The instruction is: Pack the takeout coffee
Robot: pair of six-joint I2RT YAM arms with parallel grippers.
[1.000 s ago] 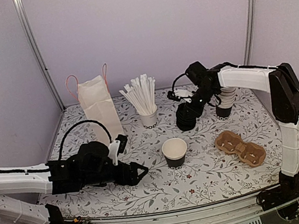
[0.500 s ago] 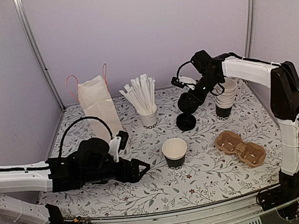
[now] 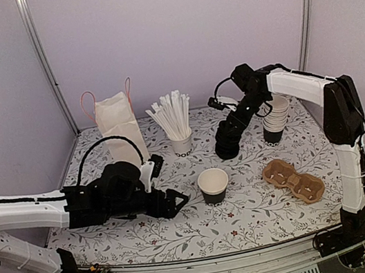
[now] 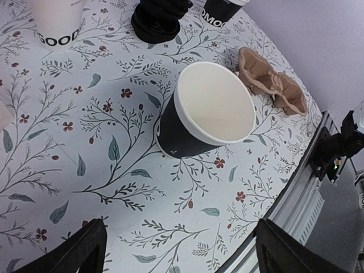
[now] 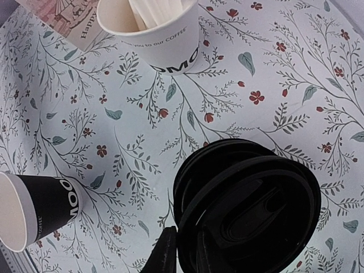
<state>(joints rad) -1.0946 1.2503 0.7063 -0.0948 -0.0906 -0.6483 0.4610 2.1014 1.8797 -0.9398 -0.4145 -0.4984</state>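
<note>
Bright, even light across all 3 views
We see only a faint shadow beside the open cup (image 4: pixel 213 111); the near edge of the table (image 4: pixel 68 153) bows in the left wrist view, and the black lids (image 5: pixel 250 205) show little detail.

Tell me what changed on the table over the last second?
The left gripper, jaws wide, slid right toward the open cup. The right gripper rose off the lids, then dipped back to them; whether it holds one is unclear. The cup stack, straws, bag and carrier stayed put.
</note>
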